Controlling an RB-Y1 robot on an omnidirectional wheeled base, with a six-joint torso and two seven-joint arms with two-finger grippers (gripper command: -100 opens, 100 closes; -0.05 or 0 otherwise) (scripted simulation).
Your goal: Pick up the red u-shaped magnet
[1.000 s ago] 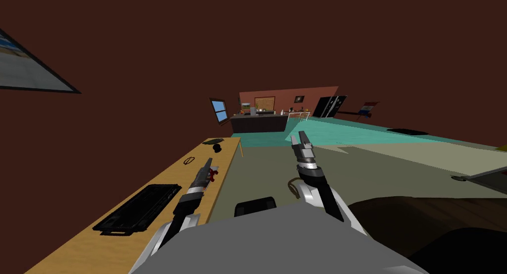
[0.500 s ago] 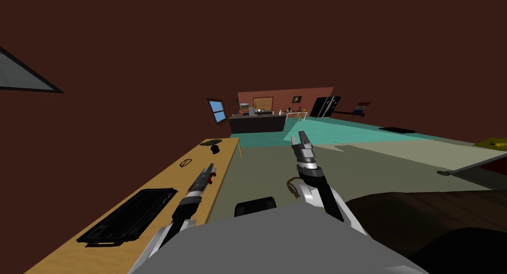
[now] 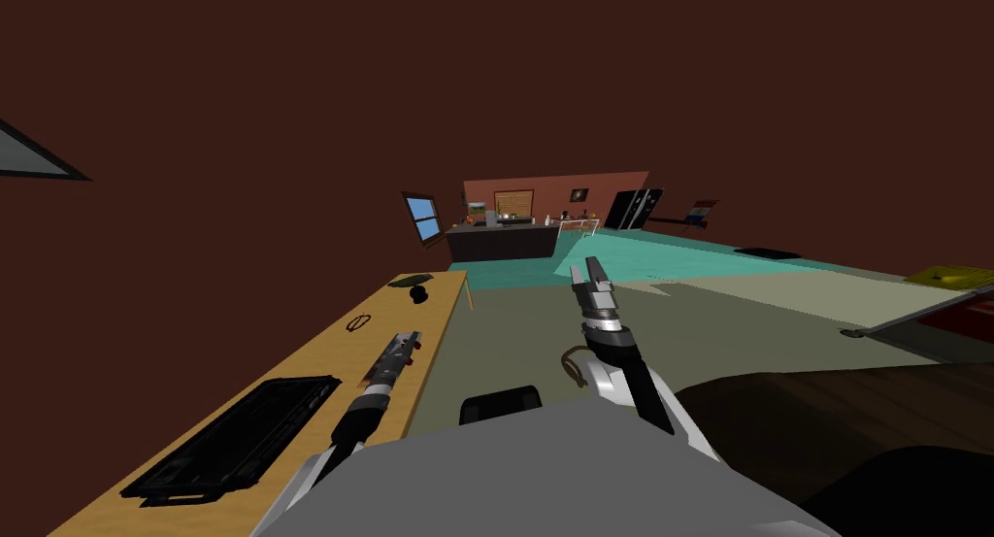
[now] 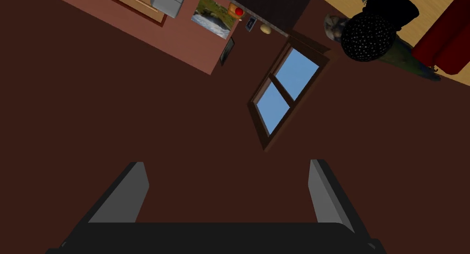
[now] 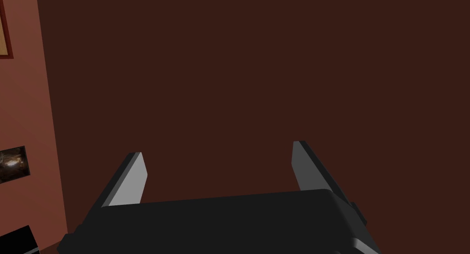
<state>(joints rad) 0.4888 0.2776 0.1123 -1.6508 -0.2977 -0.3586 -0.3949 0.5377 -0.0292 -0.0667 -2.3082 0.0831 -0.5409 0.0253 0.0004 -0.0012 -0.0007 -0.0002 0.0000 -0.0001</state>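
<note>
The left pincer (image 3: 406, 341) reaches out low over the wooden table (image 3: 291, 361). The red u-shaped magnet (image 3: 416, 348) lies on the table just beside its tip, on the side toward the table's open edge — beside the fingers, not between them. In the left wrist view the fingers (image 4: 135, 187) stand spread with nothing in the gap. The pincer looks along the table toward the far wall, and the magnet shows as a red mass outside one finger, near a dark round thing (image 4: 372, 35). Which way its U runs I cannot tell. The left arm is much the nearer — the right pincer (image 3: 589, 272) hangs over the floor, spread too. The grasp, I judge, calls for a sideways shift and a downward tilt.
</note>
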